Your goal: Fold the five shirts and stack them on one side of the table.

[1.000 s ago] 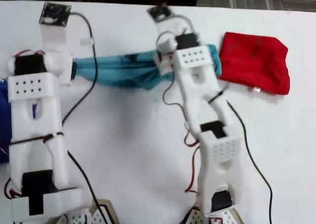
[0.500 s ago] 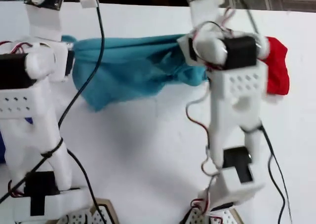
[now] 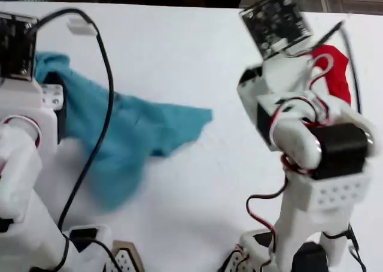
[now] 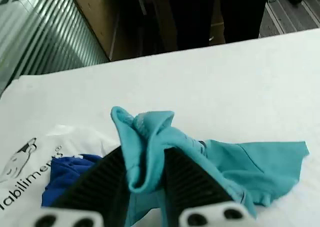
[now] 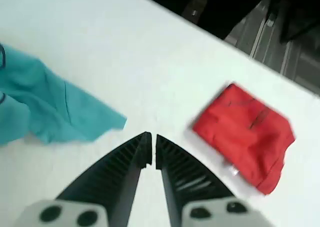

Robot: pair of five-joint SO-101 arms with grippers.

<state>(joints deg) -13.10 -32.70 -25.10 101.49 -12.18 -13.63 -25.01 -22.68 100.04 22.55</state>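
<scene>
- The left gripper pinches a bunched corner of the teal shirt between its jaws; the cloth wells up above the fingertips, so the hold looks firm.
- From that pinch the teal shirt runs lengthwise across the table toward the middle; its free tip points at the right arm, and the lower part sags in a crumpled fold (nothing like a flat spread yet).
- The right gripper has its jaws pressed almost together with nothing between them; it hangs above bare table, with the teal shirt's free tip on one side and the red shirt on the other.
- My judgement: the coming move turns on that free tip; the right arm is plainly the nearer one, and it would need to spread its jaws and come in along the shirt's long axis to draw the cloth taut against the left arm's hold.
- The red shirt lies folded on the far right of the table, well apart from the teal one; it reads as the start of the stack.
- Just beside the left gripper lie a blue shirt and a white printed cloth, both unfolded and touching each other; the table bears them all, loose.
</scene>
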